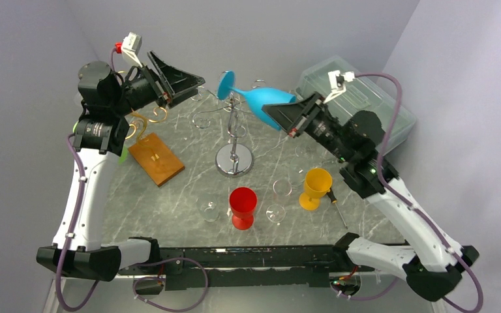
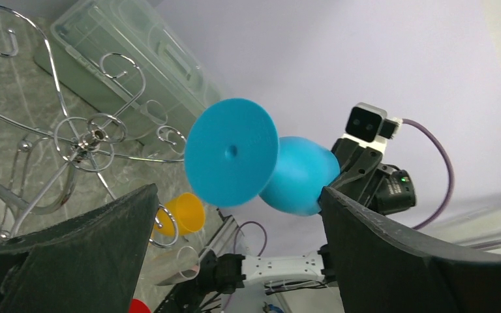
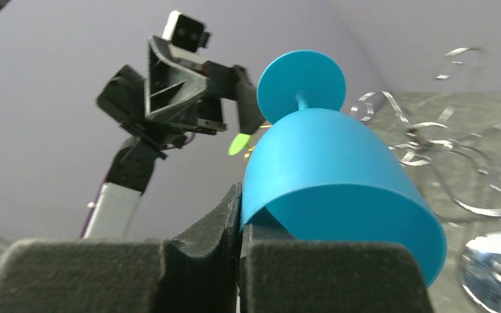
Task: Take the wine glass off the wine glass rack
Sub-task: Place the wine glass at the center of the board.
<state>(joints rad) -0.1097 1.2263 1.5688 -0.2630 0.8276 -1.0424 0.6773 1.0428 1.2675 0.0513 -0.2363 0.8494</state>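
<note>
The blue wine glass point(image 1: 264, 98) lies tilted in the air, its round foot point(image 2: 231, 151) pointing left beside the top hooks of the chrome wine glass rack point(image 1: 233, 134). I cannot tell whether the foot touches a hook. My right gripper point(image 1: 275, 116) is shut on the rim of the bowl point(image 3: 333, 176), one pad inside and one outside, as the right wrist view shows with the right gripper point(image 3: 241, 212) at the rim. My left gripper point(image 1: 194, 88) stands open to the left of the rack with nothing in it. In the left wrist view the left gripper point(image 2: 238, 195) faces the glass's foot.
On the marble table stand a red glass point(image 1: 242, 207), a yellow glass point(image 1: 315, 188) and several clear glasses point(image 1: 209, 208). A screwdriver point(image 1: 336, 205) lies by the yellow glass. A wooden board point(image 1: 156, 158) and a gold wire stand point(image 1: 147, 120) are at left, and a clear plastic box point(image 1: 365, 98) at back right.
</note>
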